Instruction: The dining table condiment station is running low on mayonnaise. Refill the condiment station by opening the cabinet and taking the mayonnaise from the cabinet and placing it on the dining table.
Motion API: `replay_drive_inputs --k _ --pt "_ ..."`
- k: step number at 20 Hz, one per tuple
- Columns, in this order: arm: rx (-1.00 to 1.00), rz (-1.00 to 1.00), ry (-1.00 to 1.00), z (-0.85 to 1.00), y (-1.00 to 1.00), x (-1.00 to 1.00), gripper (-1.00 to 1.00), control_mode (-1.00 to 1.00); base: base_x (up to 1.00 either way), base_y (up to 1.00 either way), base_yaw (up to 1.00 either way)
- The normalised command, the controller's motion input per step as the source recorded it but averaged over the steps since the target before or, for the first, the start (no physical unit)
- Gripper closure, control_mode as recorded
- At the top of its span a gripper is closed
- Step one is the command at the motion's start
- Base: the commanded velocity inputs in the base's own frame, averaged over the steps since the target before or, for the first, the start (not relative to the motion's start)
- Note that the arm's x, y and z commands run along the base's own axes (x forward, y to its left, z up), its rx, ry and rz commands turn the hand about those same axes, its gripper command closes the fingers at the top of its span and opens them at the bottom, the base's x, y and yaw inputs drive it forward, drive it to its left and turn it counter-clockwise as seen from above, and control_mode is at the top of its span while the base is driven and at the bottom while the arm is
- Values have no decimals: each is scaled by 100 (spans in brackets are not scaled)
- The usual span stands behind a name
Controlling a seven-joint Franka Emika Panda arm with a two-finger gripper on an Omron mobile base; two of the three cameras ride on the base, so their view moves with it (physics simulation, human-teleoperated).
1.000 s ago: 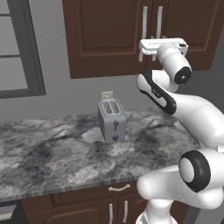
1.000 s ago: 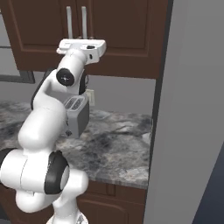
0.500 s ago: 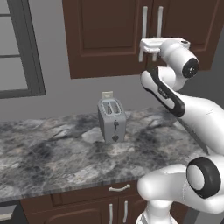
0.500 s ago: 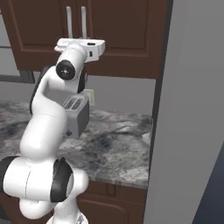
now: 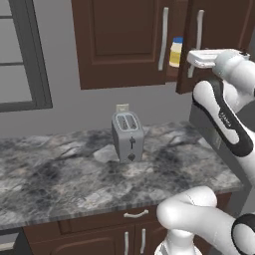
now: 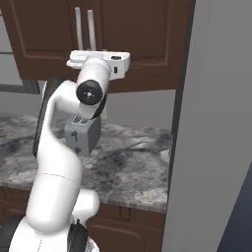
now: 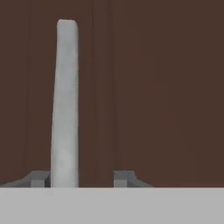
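Mayonnaise (image 5: 175,52) sits inside the cabinet (image 5: 119,42), showing in the gap behind the right door (image 5: 219,30), swung partly ajar. Gripper (image 7: 81,178) at that door's silver handle (image 7: 65,105) — bar between parted fingers, left finger touching; grasp unclear.

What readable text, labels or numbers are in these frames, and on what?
None can be read.
Mayonnaise jar in the cabinet: no label can be made out.
Toaster: a dark knob and lever on its end, no lettering.
Cabinet door handle in front of the hand: plain silver.
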Motion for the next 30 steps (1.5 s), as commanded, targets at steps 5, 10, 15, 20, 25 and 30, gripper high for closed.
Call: replay_drive_inputs --k 5,10,15,20,25,30 --pt "5 1 0 0 -100 -100 100 -100 0 0 0" --pt "3 0 0 0 -98 -100 100 -100 0 0 0" --pt "-1 0 -1 2 -30 -99 -100 -100 0 0 0" --pt "-30 0 -6 25 95 -36 -100 -100 0 0 0" --pt "-60 -7 12 -14 100 24 -100 -100 0 0 0" --pt "-49 -37 21 -34 57 40 -100 -100 0 0 0"
